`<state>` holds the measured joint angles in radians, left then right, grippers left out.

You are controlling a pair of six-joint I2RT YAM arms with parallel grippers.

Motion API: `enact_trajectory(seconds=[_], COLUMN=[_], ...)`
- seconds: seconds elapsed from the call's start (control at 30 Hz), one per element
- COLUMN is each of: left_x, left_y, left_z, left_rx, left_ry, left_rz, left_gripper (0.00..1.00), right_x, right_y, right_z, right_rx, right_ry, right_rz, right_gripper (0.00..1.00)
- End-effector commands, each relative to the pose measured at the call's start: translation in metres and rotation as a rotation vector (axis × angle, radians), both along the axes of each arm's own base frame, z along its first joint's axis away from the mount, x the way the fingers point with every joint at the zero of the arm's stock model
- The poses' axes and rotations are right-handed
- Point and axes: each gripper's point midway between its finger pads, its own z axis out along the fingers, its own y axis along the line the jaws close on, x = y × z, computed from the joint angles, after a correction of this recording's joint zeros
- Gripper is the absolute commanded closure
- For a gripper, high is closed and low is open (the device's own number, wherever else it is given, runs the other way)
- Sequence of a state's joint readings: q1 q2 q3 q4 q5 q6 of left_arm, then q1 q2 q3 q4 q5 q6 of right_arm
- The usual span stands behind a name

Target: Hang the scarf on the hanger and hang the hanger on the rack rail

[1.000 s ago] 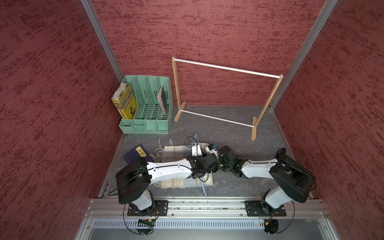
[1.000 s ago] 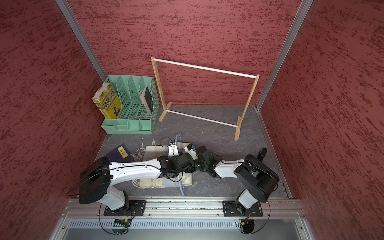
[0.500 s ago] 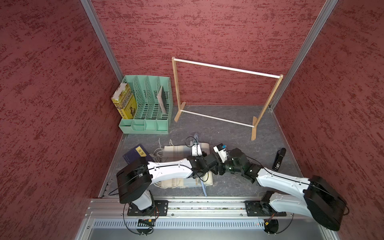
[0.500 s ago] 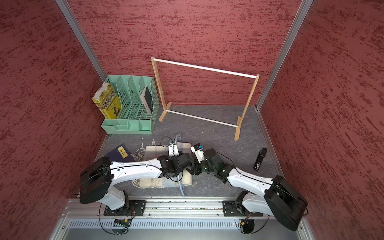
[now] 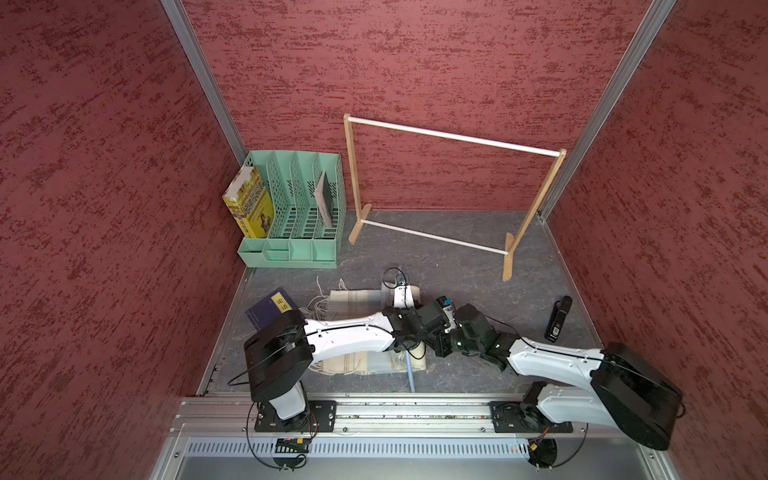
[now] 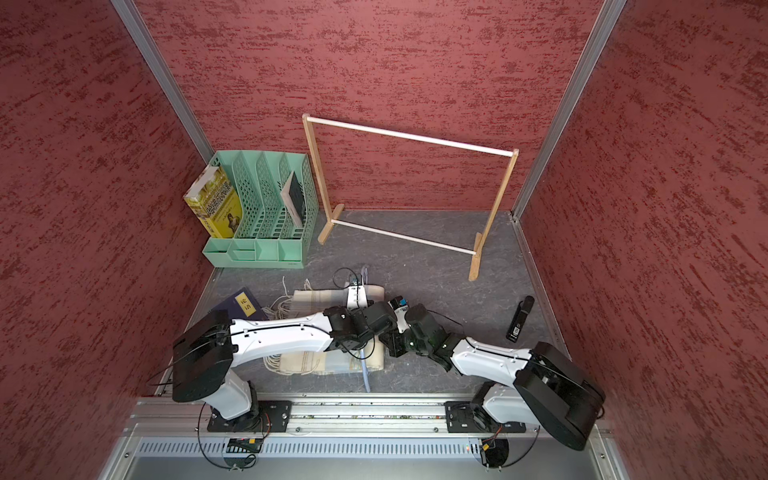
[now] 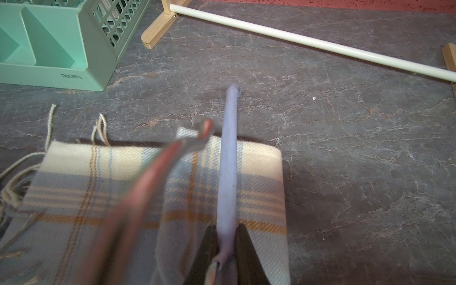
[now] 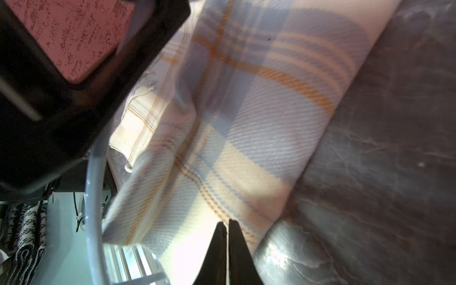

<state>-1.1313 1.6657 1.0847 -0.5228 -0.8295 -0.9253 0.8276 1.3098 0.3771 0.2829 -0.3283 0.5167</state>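
The plaid scarf (image 5: pixel 353 301) lies folded on the grey floor under both arms, fringe to the left; both top views show it (image 6: pixel 320 297). The light-blue hanger (image 7: pixel 228 160) lies across the scarf (image 7: pixel 98 187), and one end sticks out toward the front rail (image 5: pixel 411 376). My left gripper (image 7: pixel 225 237) is shut on the hanger's bar, right above the scarf (image 5: pixel 415 347). My right gripper (image 8: pixel 225 223) is shut on the scarf (image 8: pixel 259 111) at its right edge, where the cloth bulges up; in a top view it sits beside the left wrist (image 5: pixel 440 345). The hanger's curved arm (image 8: pixel 95 197) shows beside it.
A wooden rack with a white rod (image 5: pixel 453 137) stands at the back. A green file organizer (image 5: pixel 291 208) with a yellow book (image 5: pixel 249 203) fills the back left. A dark blue book (image 5: pixel 270 309) lies left of the scarf. A black device (image 5: pixel 557 318) lies at the right.
My right arm stretched out low from the right and its jaws shut at the scarf's right edge. The black device came fully into view. The left arm moved a little to the right, still holding the hanger.
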Motion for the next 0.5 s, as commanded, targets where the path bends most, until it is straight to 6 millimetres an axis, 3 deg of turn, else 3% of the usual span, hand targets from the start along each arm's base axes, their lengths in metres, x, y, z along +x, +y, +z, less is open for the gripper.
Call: enact_trajectory(seconds=[0.0, 0.1, 0.2, 0.3, 0.47], left_x=[-0.004, -0.005, -0.003, -0.002, 0.002], left_y=[-0.01, -0.013, -0.017, -0.021, -0.027], left_z=[-0.001, -0.003, -0.002, -0.001, -0.002], left_rx=[0.007, 0.005, 0.008, 0.01, 0.016], left_ry=[0.027, 0.032, 0.032, 0.032, 0.029], left_rz=[-0.037, -0.041, -0.044, -0.048, -0.051], left_gripper=[0.98, 0.98, 0.98, 0.98, 0.99], right_x=[0.001, -0.004, -0.005, -0.002, -0.002], right_y=[0.026, 0.045, 0.045, 0.026, -0.027], right_z=[0.011, 0.003, -0.003, 0.004, 0.019], right_rx=[0.07, 0.081, 0.059, 0.01, -0.104], right_ry=[-0.034, -0.013, -0.008, -0.055, -0.121], right_rz=[0.044, 0.083, 0.072, 0.012, -0.137], right_gripper=[0.91, 0.93, 0.94, 0.83, 0.65])
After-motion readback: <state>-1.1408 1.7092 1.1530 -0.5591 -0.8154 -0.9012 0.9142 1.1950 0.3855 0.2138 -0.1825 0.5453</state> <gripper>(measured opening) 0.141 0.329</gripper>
